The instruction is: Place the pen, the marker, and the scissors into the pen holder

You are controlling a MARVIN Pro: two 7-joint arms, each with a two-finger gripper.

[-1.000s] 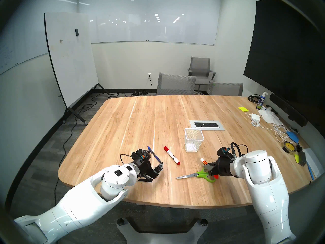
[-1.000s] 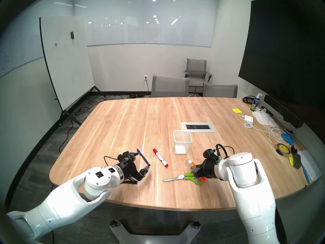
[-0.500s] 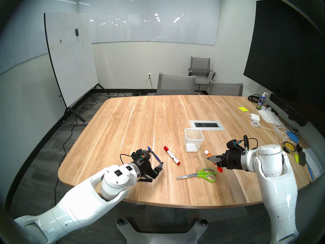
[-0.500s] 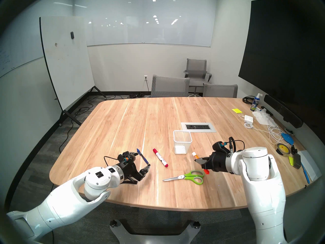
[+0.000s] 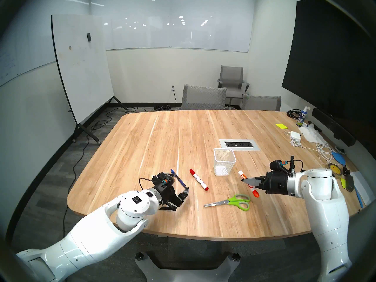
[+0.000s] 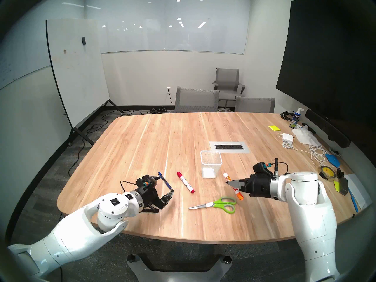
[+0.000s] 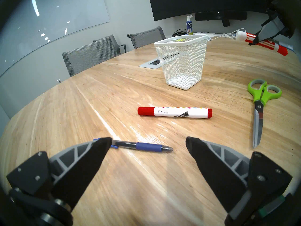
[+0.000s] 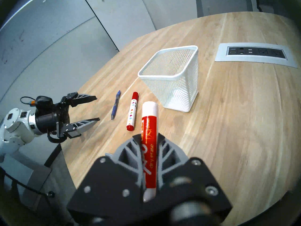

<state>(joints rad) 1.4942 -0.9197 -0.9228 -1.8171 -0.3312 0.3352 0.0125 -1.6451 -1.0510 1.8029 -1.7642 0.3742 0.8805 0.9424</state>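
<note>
My right hand (image 5: 247,180) is clenched around a smooth dry-erase marker (image 5: 248,184), a red-and-white plastic cylinder with a white butt at its far end, held clear above the bench (image 5: 154,145), a pale wood-grain top with rounded corners. My left hand (image 5: 179,184) hangs released, its two ribbed grey fingers with black tips spread wide just short of the pen (image 5: 178,178), a slim blue stick with a rubbery grip that lies flat on the bench. Beside the pen lies a second, thicker marker (image 5: 199,179), white-bodied with red ends and coloured dots. The scissors (image 5: 228,202), with lime-green loop handles and short metal blades, lie flat and closed near my right hand. The pen holder (image 5: 223,162), a white wire-mesh cup, square with rounded corners, stands upright beyond the markers.
</note>
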